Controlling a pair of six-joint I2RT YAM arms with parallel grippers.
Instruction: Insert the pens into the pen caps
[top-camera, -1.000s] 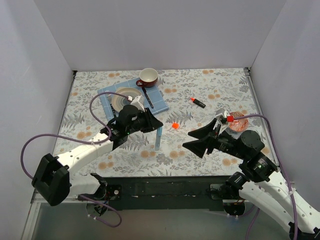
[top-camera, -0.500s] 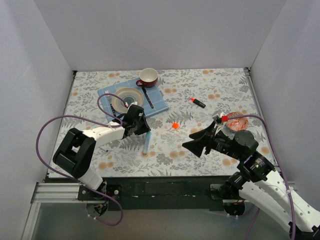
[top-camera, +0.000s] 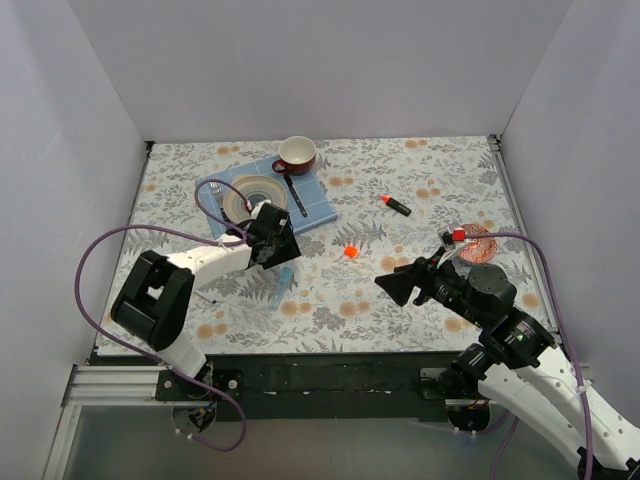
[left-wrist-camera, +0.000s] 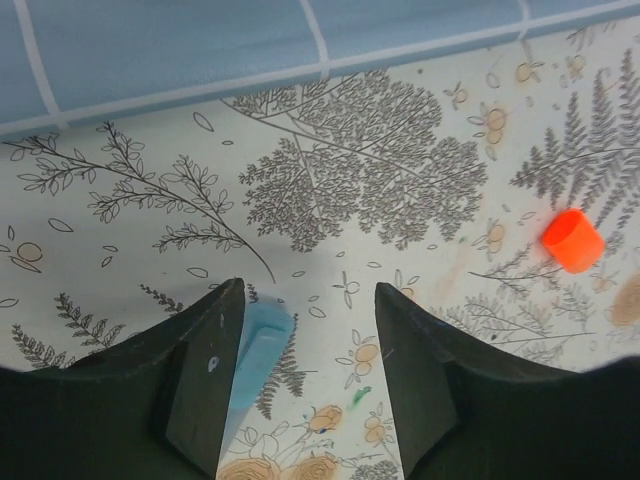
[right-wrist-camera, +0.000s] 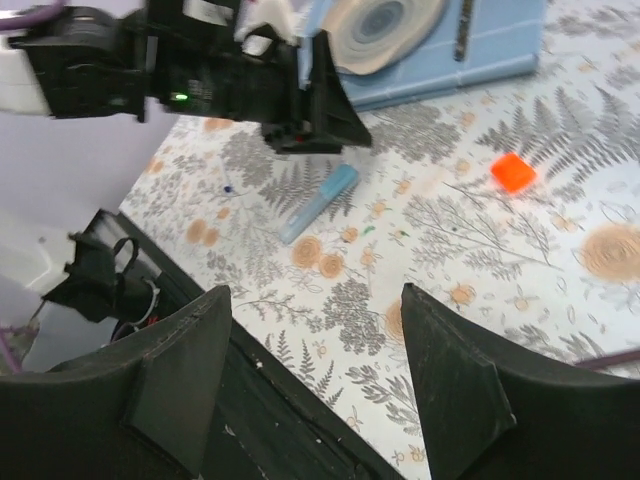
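The chunky light-blue marker (left-wrist-camera: 258, 350) lies flat on the floral table, against the inner face of my left gripper's left finger. My left gripper (left-wrist-camera: 310, 290) is open over it and holds nothing; in the top view it (top-camera: 282, 258) sits just off the blue mat, with the marker (top-camera: 286, 277) poking out below it. The bright orange cap (top-camera: 350, 251) stands alone on the table and also shows in the left wrist view (left-wrist-camera: 573, 240). The black orange-tipped highlighter (top-camera: 396, 205) lies farther back. My right gripper (top-camera: 392, 282) is open and empty in the air. The other pens and caps are out of view.
A blue mat (top-camera: 310, 205) at the back left carries a plate (top-camera: 255, 192) and a dark slim cutlery piece (top-camera: 291, 190); a red cup (top-camera: 297, 153) stands at its far edge. A small patterned bowl (top-camera: 477, 243) sits at the right. The table's black front edge (right-wrist-camera: 300, 400) lies below my right gripper (right-wrist-camera: 312, 292).
My left gripper held the light-blue marker above the table, moved left and down, and let it go; it now lies flat. My right gripper drew back slightly to the right.
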